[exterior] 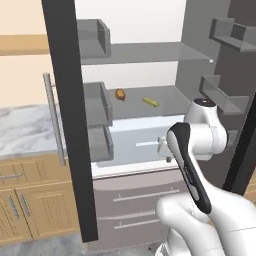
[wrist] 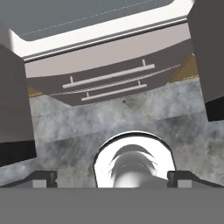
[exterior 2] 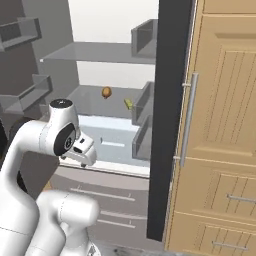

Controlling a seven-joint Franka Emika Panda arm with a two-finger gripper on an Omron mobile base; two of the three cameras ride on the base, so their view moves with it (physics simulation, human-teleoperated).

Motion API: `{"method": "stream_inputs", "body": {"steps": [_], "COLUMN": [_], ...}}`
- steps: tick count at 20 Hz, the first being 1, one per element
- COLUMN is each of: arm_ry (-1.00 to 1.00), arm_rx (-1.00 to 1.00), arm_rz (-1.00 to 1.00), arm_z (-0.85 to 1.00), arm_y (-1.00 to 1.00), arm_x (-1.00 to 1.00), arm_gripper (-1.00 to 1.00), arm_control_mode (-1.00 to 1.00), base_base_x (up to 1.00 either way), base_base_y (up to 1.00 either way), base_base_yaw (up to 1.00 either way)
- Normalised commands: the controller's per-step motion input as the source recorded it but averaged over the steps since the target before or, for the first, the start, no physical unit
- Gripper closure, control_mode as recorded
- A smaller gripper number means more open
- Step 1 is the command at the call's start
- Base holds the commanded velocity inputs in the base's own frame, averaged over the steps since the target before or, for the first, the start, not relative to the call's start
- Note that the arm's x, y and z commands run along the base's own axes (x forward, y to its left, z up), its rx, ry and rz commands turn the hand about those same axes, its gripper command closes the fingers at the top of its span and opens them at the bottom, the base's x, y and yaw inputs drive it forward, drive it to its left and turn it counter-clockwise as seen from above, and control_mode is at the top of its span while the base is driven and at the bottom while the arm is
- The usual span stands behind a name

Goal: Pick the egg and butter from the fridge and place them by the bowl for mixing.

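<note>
Butter [exterior: 150, 102] lies on your fridge's [exterior: 150, 65] middle shelf as a small yellow block, to the right of an orange-brown lump [exterior: 120, 94] that sits on the same shelf, the two clearly apart. From the right base view you see the same pair: the lump [exterior 2: 106, 92] further back, the butter [exterior 2: 128, 103] nearer the right-hand door bins [exterior 2: 143, 105]. You cannot make out the egg anywhere on the shelves.

Both fridge doors stand open, and grey lower drawers [exterior: 135, 205] with long bar handles sit under the shelves.

Your arm is folded in front of the fridge, its wrist at about the height of the pale lower shelf, short of the butter. The gripper [wrist: 111, 178] looks down at the mottled grey floor [wrist: 78, 127] and the drawer fronts [wrist: 109, 65]. Its fingertips [wrist: 43, 178] stand at the far sides of the hand view, so the jaws are spread wide with nothing between them.
</note>
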Motion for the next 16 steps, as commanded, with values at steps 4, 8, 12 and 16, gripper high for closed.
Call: {"method": "stream_inputs", "body": {"steps": [4, 8, 12, 16], "arm_ry": [0.00, 0.00, 0.00, 0.00], "arm_rx": [0.00, 0.00, 0.00, 0.00], "arm_rz": [0.00, 0.00, 0.00, 0.00], "arm_z": [0.00, 0.00, 0.00, 0.00], "arm_y": [0.00, 0.00, 0.00, 0.00], "arm_x": [0.00, 0.00, 0.00, 0.00], "arm_gripper": [-1.00, -1.00, -1.00, -1.00], "arm_control_mode": [1.00, 1.00, 1.00, 1.00], "base_base_x": [0.54, 0.64, 0.63, 0.50], "base_base_y": [-0.11, -0.12, -0.10, -0.04], "base_base_yaw": [0.06, 0.03, 0.00, 0.00]}}
